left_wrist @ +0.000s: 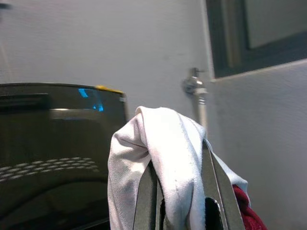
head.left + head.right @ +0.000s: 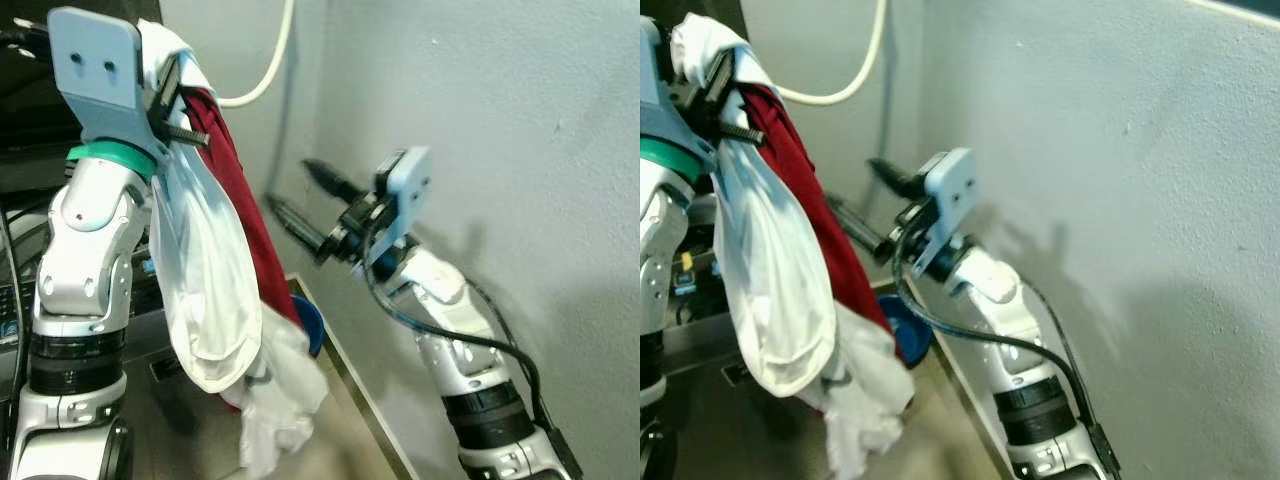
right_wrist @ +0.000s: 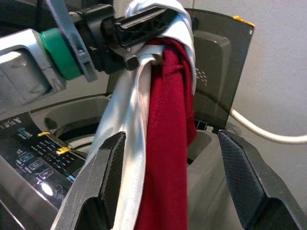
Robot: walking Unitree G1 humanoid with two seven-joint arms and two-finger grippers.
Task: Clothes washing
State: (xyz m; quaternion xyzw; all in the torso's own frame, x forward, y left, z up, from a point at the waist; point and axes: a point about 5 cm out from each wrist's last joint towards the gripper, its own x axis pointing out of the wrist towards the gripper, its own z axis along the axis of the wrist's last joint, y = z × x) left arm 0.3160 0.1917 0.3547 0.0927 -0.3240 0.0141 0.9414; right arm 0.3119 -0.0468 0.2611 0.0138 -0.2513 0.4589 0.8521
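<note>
Overhead, left hand [image 2: 172,100] clenches two garments, white cloth [image 2: 205,290] and red cloth [image 2: 245,215]; right hand [image 2: 300,195] gapes.

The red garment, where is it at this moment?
The red garment hangs with a white cloth from the raised left hand, left of the open right hand.

Smooth white cloth [image 2: 205,290], matt red knit cloth [image 3: 169,143], rough grey wall [image 2: 520,120]
</note>
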